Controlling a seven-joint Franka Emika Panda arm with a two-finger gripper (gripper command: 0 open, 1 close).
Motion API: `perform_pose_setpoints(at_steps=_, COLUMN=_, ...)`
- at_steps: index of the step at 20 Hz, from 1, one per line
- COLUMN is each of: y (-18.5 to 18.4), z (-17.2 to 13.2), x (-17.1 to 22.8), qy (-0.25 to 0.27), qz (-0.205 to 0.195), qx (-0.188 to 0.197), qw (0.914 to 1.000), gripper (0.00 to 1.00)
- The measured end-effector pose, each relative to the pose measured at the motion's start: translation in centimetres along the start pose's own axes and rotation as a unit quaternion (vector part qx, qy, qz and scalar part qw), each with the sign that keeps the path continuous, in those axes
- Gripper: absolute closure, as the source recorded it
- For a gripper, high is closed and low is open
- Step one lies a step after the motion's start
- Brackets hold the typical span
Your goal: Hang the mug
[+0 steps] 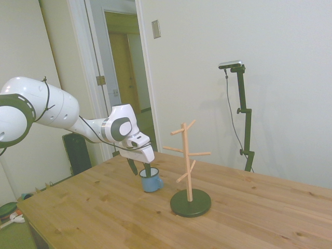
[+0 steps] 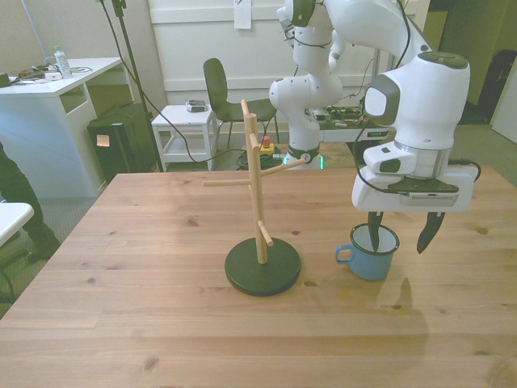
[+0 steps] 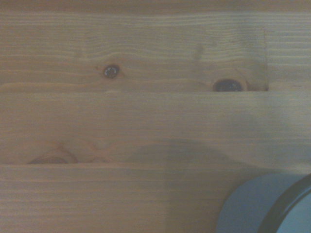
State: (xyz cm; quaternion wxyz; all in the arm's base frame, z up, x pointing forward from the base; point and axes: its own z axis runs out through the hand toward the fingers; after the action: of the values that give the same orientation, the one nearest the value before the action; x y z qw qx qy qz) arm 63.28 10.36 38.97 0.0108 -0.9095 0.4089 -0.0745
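Wooden table (image 2: pixel 161 323): pine planks with dark knots, filling the lower half of the side and front views. In the wrist view the planks show close and blurred, two knots visible.

White Franka arm (image 1: pixel 57 109): reaches over the table, wrist bent down, hand hanging low above the tabletop.

Wooden peg stand (image 2: pixel 257 194): upright post with slanted pegs, set on a round dark base (image 2: pixel 262 267). Stands mid-table, at the front view's left of the mug, near it but apart.

Gripper (image 2: pixel 400 238): two dark fingers point straight down, spread wide. One finger (image 2: pixel 375 233) dips inside the mug's mouth; the other hangs outside, off the side away from the stand, clear of the wall. The wall between them is not clamped; nothing held.

Light-blue enamel mug (image 2: pixel 371 257): upright on the table, white inside, thin dark rim. Loop handle (image 2: pixel 344 256) points toward the peg stand's base. In the side view (image 1: pixel 151 181) it sits directly under the hand, just beside the base. The wrist view catches only a blurred blue wall and an arc of dark rim (image 3: pixel 252 208) at the frame's corner.
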Motion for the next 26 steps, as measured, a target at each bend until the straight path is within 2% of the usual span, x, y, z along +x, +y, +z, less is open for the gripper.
perform_pose_setpoints(at_steps=26, y=1.3, z=0.6, x=0.1, qy=-0.004, qz=0.006, qx=-0.011, qw=0.9999, gripper=1.0)
